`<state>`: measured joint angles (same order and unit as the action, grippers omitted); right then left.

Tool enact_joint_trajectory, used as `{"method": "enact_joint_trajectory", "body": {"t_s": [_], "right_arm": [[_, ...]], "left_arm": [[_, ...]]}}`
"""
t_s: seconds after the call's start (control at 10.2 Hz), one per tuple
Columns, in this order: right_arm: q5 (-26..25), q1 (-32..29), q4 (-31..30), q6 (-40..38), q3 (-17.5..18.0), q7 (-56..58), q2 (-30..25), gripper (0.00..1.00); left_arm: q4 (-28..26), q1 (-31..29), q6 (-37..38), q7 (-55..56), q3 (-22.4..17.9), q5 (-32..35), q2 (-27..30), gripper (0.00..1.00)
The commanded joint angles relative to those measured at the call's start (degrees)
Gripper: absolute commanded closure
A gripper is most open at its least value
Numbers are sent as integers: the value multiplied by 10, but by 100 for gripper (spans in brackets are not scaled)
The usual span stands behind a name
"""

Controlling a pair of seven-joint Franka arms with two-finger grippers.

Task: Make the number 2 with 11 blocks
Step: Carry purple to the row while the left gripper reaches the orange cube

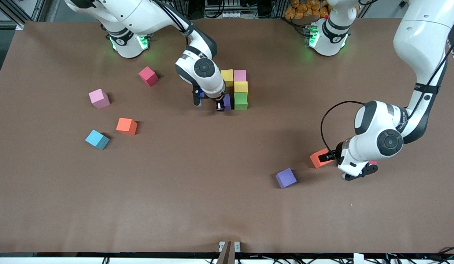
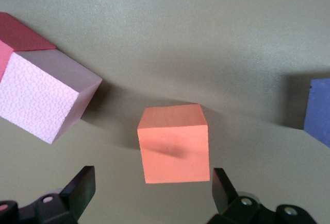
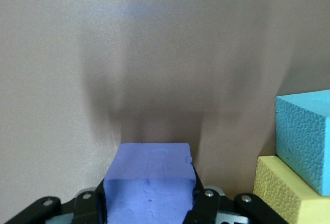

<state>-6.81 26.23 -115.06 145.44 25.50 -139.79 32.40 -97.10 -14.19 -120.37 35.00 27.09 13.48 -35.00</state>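
Your right gripper [image 1: 219, 106] is closed on a purple cube [image 1: 227, 101], clamped between both fingers, and sits low at the table beside the green cube [image 1: 240, 101] of the started figure. That figure stands near the middle of the table, closer to the robots' bases: a yellow cube [image 1: 227, 77] and a pink cube [image 1: 240, 75] side by side in the row farthest from the front camera, a second yellow cube [image 1: 241, 87] just in front of the pink one, and the green cube nearest the camera, all touching in a column. The right wrist view shows a cyan block [image 3: 305, 134] resting against a yellow one. Your left gripper [image 1: 358, 175] has its fingers spread wide and holds nothing; it hangs low over an orange cube [image 2: 174, 142] at the left arm's end of the table, with that cube ahead of the open fingers and untouched. A loose purple cube [image 1: 285, 178] lies near it, closer to the camera. Toward the right arm's end you have four loose cubes well apart: a red cube [image 1: 148, 76], a light pink cube [image 1: 99, 98], another orange cube [image 1: 126, 126] and a cyan cube [image 1: 97, 139]. The left wrist view shows a pale pink cube [image 2: 44, 96] touching a red one [image 2: 23, 33].
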Motion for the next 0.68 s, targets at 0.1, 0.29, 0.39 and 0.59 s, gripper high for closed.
{"method": "enact_joint_trajectory", "body": {"t_s": [0.1,0.29,0.39,0.59], "right_arm": [[-6,10,18,-3,-6,-23,5,100],[-6,10,20,-8,-6,-23,6,100],[-7,11,20,-8,-6,-23,6,100],[-7,15,20,-7,-7,-23,7,100]], "left_arm": [[8,6,-13,9,-2,31,-5,0],[3,5,-40,14,-2,32,-9,0],[7,7,-41,14,-2,32,-15,0],[6,7,-43,16,-2,32,-21,0]]}}
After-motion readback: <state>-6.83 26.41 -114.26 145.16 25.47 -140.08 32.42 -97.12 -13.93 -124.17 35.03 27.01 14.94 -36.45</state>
